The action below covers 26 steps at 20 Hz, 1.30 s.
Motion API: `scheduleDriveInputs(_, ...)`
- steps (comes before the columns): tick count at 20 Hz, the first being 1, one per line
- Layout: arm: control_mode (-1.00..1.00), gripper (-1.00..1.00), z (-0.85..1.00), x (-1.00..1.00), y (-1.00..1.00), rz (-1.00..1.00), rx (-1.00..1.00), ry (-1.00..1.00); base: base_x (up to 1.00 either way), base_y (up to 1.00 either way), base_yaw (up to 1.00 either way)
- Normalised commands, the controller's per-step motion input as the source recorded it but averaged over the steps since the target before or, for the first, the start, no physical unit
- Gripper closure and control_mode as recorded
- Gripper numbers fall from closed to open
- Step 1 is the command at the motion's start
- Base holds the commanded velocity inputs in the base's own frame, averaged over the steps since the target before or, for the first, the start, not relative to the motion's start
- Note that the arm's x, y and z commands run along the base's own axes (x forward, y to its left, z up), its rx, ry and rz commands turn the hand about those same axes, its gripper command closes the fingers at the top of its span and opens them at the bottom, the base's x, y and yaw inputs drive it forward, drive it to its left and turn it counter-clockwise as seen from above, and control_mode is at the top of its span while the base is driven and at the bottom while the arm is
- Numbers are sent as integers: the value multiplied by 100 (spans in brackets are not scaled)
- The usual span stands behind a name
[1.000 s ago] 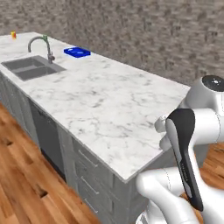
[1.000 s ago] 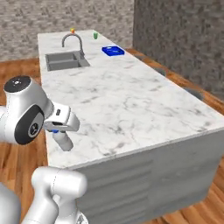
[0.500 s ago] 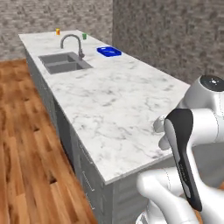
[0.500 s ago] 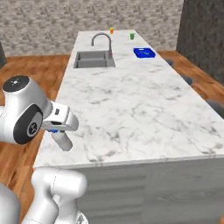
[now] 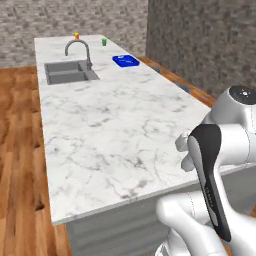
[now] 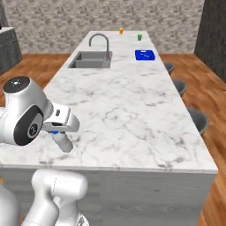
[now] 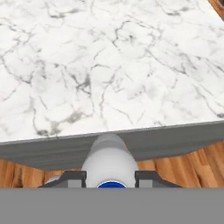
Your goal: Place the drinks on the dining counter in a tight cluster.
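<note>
We counted one drink: a clear water bottle (image 7: 109,164) with a blue cap, clamped in the closed gripper (image 7: 109,177), its two fingers (image 7: 68,177) pressed to either side of it. In the right base view the water bottle (image 6: 62,141) hung tilted at the near left edge of the worktop (image 6: 128,114), just beside the marble.

Going left to right along the far part of the marble worktop in that view, we saw one built-in sink (image 6: 90,59), one curved faucet (image 6: 101,42), one orange cup (image 6: 121,31), one green cup (image 6: 139,37) and one flat blue tray (image 6: 145,54). All stood well apart from the gripper.

The near half of the worktop lay bare. Wooden floor (image 6: 35,66) ran along the left side, and three grey stools (image 6: 196,121) sat along the right edge.
</note>
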Motion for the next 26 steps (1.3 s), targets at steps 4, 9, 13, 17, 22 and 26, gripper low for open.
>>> scheduleDriveInputs(4,100,100,0,0,0,0,0,0,49,-96,32)
scheduleDriveInputs(9,100,100,0,0,0,0,0,0,84,-80,29)
scheduleDriveInputs(13,100,100,0,0,0,0,0,0,72,-46,23)
scheduleDriveInputs(17,100,100,0,0,0,0,0,0,25,-8,5)
scheduleDriveInputs(22,100,100,0,0,0,0,0,0,0,0,0)
scheduleDriveInputs(26,100,100,0,0,0,0,0,0,7,0,0)
